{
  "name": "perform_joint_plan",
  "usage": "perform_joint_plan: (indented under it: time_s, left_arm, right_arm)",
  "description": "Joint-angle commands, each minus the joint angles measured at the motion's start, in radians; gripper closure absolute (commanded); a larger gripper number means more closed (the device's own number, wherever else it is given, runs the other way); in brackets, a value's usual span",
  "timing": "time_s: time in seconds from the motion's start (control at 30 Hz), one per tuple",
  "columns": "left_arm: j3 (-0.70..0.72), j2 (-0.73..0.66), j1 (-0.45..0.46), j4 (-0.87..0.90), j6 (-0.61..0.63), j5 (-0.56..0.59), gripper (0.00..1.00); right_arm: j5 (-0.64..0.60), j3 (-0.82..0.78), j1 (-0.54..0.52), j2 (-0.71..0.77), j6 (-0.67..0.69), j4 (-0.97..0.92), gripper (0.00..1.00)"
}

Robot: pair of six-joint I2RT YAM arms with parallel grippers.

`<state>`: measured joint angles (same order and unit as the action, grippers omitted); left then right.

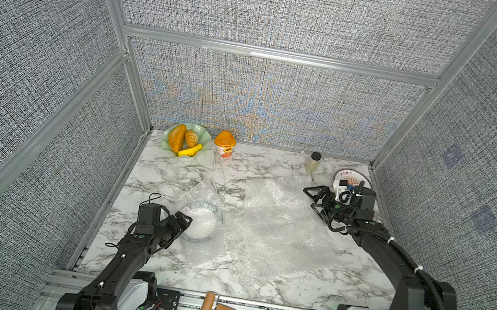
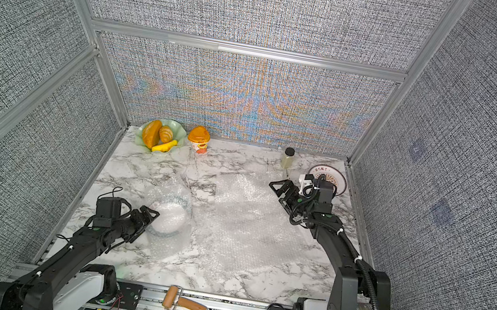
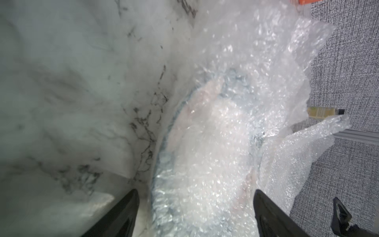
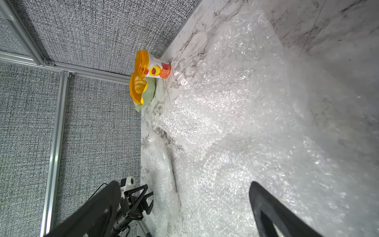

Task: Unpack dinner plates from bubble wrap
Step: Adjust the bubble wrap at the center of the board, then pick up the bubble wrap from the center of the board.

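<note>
A dinner plate (image 1: pixel 200 221) (image 2: pixel 170 217) lies left of centre, still covered in crinkled bubble wrap (image 1: pixel 199 193); a teal rim band shows through. My left gripper (image 1: pixel 183 228) (image 2: pixel 149 223) (image 3: pixel 195 191) is open at its near-left edge, with the jaws straddling the wrapped plate (image 3: pixel 205 143). A second dinner plate (image 1: pixel 352 178) (image 2: pixel 335 177) with an orange sunburst centre lies bare at the back right, partly hidden by my right wrist. My right gripper (image 1: pixel 311 200) (image 2: pixel 277 194) (image 4: pixel 184 184) hangs open and empty over a flat, spread bubble wrap sheet (image 1: pixel 279 229) (image 2: pixel 245 227) (image 4: pixel 235 123).
A pale green dish (image 1: pixel 205 141) with bread, an orange-lidded cup (image 1: pixel 224 146) and a small dark-capped jar (image 1: pixel 313 161) stand along the back wall. A wooden-handled roller (image 1: pixel 223 308) lies on the front rail. Grey walls close in three sides.
</note>
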<state>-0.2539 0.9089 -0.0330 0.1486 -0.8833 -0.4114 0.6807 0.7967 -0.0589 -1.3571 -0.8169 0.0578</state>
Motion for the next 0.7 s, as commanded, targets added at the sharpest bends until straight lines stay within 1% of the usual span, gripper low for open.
perform_joint_plan:
  time_s: [0.0, 0.07, 0.17, 0.23, 0.3, 0.37, 0.4, 0.5, 0.53, 0.63, 0.67]
  left_arm:
    - [0.006, -0.013, 0.002, -0.027, 0.011, 0.089, 0.16]
    - [0.011, -0.009, 0.002, -0.062, 0.030, 0.099, 0.24]
    - [-0.001, 0.037, 0.002, -0.055, 0.062, 0.129, 0.29]
    - [-0.026, 0.092, 0.002, -0.049, 0.072, 0.121, 0.31]
    - [-0.050, 0.152, 0.002, -0.060, 0.093, 0.096, 0.40]
    - [-0.079, 0.215, 0.002, -0.053, 0.115, 0.078, 0.44]
    - [-0.092, 0.244, 0.002, -0.044, 0.113, 0.077, 0.49]
    - [-0.146, 0.325, 0.002, 0.029, 0.119, 0.086, 0.53]
    - [-0.152, 0.345, 0.002, 0.029, 0.125, 0.079, 0.59]
    - [-0.133, 0.366, 0.002, -0.015, 0.122, 0.068, 0.62]
    - [-0.134, 0.372, 0.002, -0.016, 0.123, 0.069, 0.66]
  right_arm:
    - [0.011, 0.006, -0.002, 0.009, 0.007, -0.019, 0.01]
    - [0.013, 0.003, -0.003, 0.016, 0.012, -0.031, 0.01]
    - [0.010, -0.006, -0.003, 0.032, 0.017, -0.039, 0.01]
    - [0.010, -0.011, -0.004, 0.036, 0.016, -0.039, 0.01]
    - [0.014, -0.014, -0.009, 0.040, 0.016, -0.036, 0.01]
    - [0.031, -0.010, -0.020, 0.042, 0.027, -0.040, 0.01]
    - [0.047, -0.003, -0.025, 0.042, 0.042, -0.056, 0.01]
    - [0.100, 0.035, -0.033, 0.045, 0.114, -0.156, 0.01]
    - [0.111, 0.036, -0.038, 0.051, 0.131, -0.185, 0.01]
    - [0.152, -0.002, -0.070, 0.073, 0.127, -0.183, 0.01]
    - [0.159, -0.013, -0.089, 0.075, 0.126, -0.181, 0.01]
